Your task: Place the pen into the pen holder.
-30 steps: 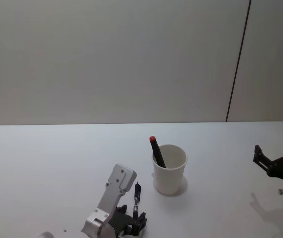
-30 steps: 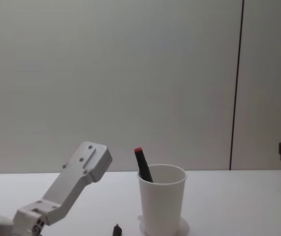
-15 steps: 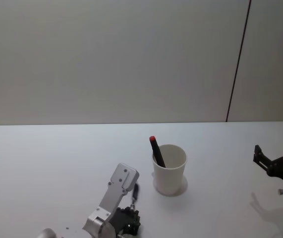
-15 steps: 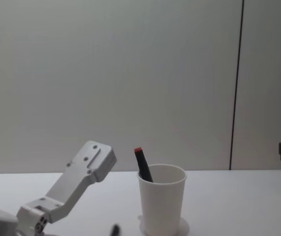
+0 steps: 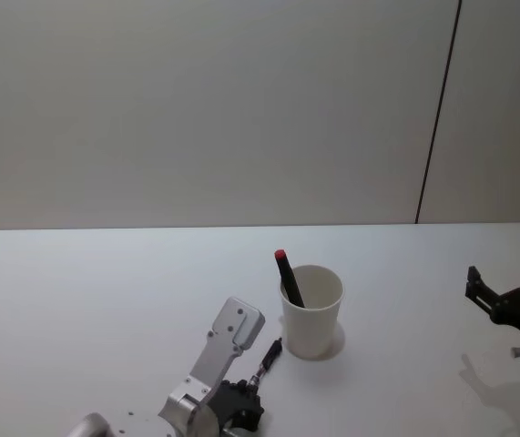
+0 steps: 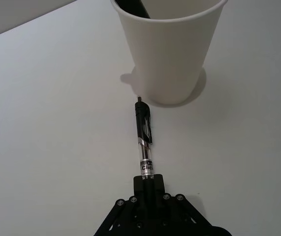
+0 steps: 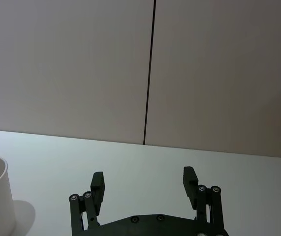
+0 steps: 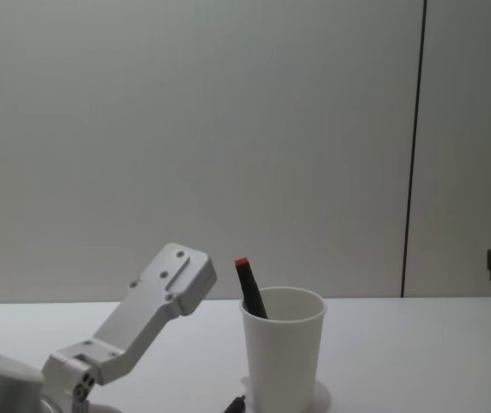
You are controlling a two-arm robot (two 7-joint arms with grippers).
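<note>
Pointing lengthwise toward pen holder (image 6: 167,59): pen (image 6: 143,142)

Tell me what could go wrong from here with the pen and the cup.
1. The left hand grips the pen by its very end, so it may swing or slip when lifted.
2. The pen's tip sits low beside the foot of the pen holder; pushing forward could shove or tip it.
3. The red-capped marker leaning inside may block entry.
</note>
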